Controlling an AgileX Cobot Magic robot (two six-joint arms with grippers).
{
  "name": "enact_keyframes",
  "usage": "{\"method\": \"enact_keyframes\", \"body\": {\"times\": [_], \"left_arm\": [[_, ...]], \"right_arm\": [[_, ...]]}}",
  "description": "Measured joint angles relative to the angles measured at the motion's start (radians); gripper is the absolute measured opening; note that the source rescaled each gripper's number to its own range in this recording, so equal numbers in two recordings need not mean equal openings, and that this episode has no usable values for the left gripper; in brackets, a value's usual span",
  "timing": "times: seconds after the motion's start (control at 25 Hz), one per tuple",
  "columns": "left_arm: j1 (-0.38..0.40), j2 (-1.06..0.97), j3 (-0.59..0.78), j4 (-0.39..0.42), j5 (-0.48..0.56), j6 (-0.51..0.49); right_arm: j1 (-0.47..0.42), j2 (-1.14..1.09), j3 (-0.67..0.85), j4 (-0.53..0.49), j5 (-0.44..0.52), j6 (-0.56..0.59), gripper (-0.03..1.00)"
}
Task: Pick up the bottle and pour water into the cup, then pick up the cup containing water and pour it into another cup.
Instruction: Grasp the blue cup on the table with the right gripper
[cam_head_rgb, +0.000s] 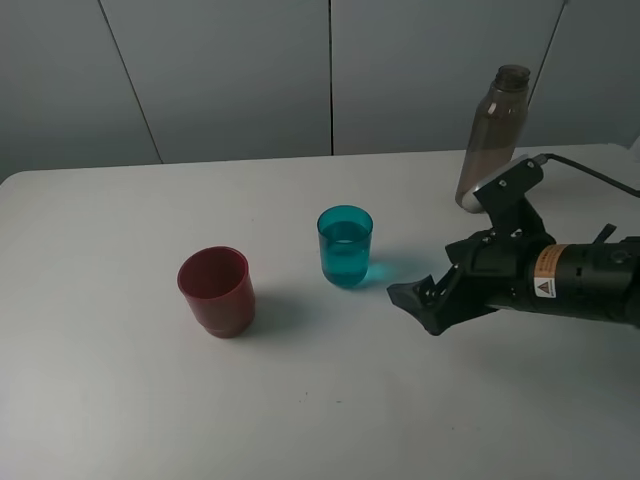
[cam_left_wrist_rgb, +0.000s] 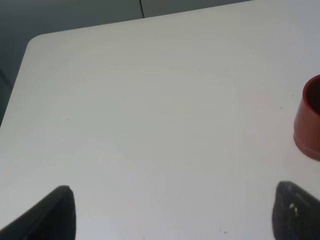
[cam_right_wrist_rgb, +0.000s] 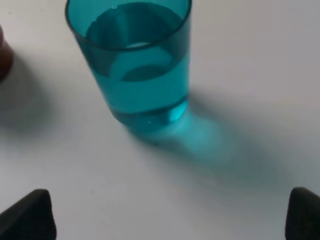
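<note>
Teal cup (cam_head_rgb: 345, 246) stands upright mid-table, water up to roughly two thirds, throwing a blue-green glow on the white table (cam_head_rgb: 120, 400). I have the right gripper (cam_head_rgb: 416, 308) low over the surface just to the cup's right in the high view, pointed at it, not touching. Jaws are spread wide with nothing between them. On the right wrist camera both fingertips (cam_right_wrist_rgb: 25, 215) sit far apart, with the cup centred ahead of the gap and clear of both. Red cup (cam_head_rgb: 216, 291) is upright to the left of the teal one and a bit nearer the high camera, apart from it. I can't tell whether anything is inside it. Bottle (cam_head_rgb: 492, 135) stands upright at the back right of the table, behind the right arm, nothing gripping it. Left gripper (cam_left_wrist_rgb: 172, 215) is outside the high view. Its wrist camera shows both fingers wide apart over bare table, holding nothing, with part of the red cup visible ahead and off to one side, apart from the fingers.
</note>
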Motion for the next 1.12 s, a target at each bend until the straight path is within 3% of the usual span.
{"method": "enact_keyframes", "body": {"times": [0.16, 0.48, 1.12], "left_arm": [[0.0, 0.0, 0.0, 0.0, 0.0, 0.0], [0.0, 0.0, 0.0, 0.0, 0.0, 0.0], [0.0, 0.0, 0.0, 0.0, 0.0, 0.004]], "right_arm": [[0.0, 0.097, -0.002, 0.061, -0.134, -0.079, 0.99], [0.0, 0.194, -0.054, 0.125, -0.19, -0.272, 0.99], [0.0, 0.336, -0.194, 0.009, -0.236, -0.263, 0.99]]}}
